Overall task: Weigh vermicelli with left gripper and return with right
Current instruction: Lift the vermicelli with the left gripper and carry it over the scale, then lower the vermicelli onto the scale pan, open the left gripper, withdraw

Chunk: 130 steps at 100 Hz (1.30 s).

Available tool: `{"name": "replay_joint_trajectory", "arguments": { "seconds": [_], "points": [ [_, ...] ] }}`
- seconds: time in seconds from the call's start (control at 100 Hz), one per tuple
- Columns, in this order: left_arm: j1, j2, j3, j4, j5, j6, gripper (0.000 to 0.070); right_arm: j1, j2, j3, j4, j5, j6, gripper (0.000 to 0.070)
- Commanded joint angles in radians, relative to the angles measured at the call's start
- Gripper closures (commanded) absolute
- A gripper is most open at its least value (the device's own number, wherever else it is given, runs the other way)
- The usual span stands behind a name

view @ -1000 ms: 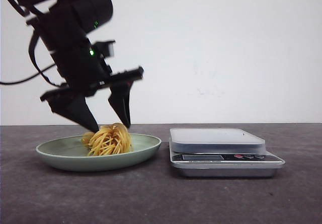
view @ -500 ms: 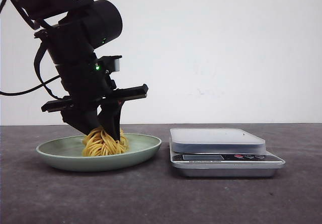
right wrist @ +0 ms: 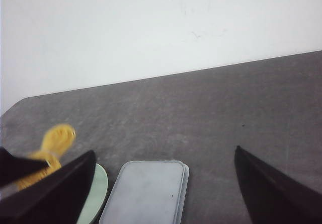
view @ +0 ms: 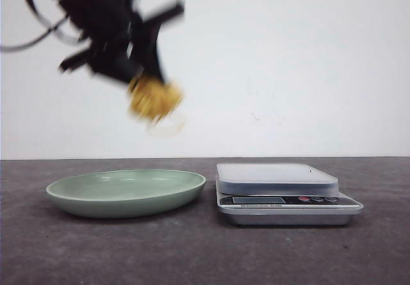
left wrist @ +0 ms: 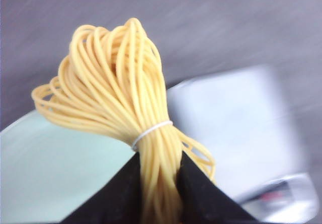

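My left gripper is shut on the yellow vermicelli bundle and holds it high in the air above the green plate, blurred with motion. In the left wrist view the bundle, tied with a white band, is pinched between the two black fingers. The grey scale stands right of the plate, its tray bare. My right gripper is open, out of the front view, above the scale; it sees the bundle at its left.
The dark grey table runs to a white wall behind. The scale's display and buttons face the front. The plate holds nothing.
My left gripper closed on the vermicelli in the plate, then lifted it well above the plate and a little to the right. The plate and scale have not moved.
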Motion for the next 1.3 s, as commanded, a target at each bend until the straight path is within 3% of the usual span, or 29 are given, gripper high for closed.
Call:
{"name": "replay_joint_trajectory", "arguments": {
  "seconds": [0.0, 0.26, 0.4, 0.62, 1.02, 1.18, 1.24, 1.29],
  "points": [
    [-0.034, 0.013, 0.023, 0.049, 0.027, -0.071, 0.0696, 0.001, 0.004, 0.015, 0.010, -0.003, -0.006, 0.0162],
    [-0.154, 0.123, 0.069, 0.183, 0.046, -0.129, 0.0696, 0.001, 0.003, 0.015, 0.010, -0.009, -0.006, 0.0162],
    [-0.169, 0.251, 0.189, 0.134, 0.113, -0.136, 0.0696, 0.001, 0.004, 0.015, 0.010, -0.014, -0.005, 0.0162],
    [-0.167, 0.409, 0.359, 0.043, 0.118, -0.148, 0.0696, 0.001, 0.004, 0.015, 0.009, -0.014, -0.005, 0.0162],
    [-0.164, 0.540, 0.386, -0.036, 0.129, -0.172, 0.0696, 0.001, 0.003, 0.015, 0.003, -0.030, -0.005, 0.0162],
    [-0.165, 0.556, 0.386, -0.047, 0.129, -0.145, 0.0695, 0.001, 0.003, 0.015, 0.001, -0.031, -0.005, 0.0162],
    [-0.165, 0.556, 0.386, -0.037, 0.129, -0.134, 0.0642, 0.001, 0.003, 0.015, -0.001, -0.031, -0.006, 0.0162],
    [-0.165, 0.555, 0.387, -0.030, 0.132, -0.134, 0.0541, 0.001, 0.003, 0.015, -0.002, -0.030, -0.007, 0.0162]
  ]
}}
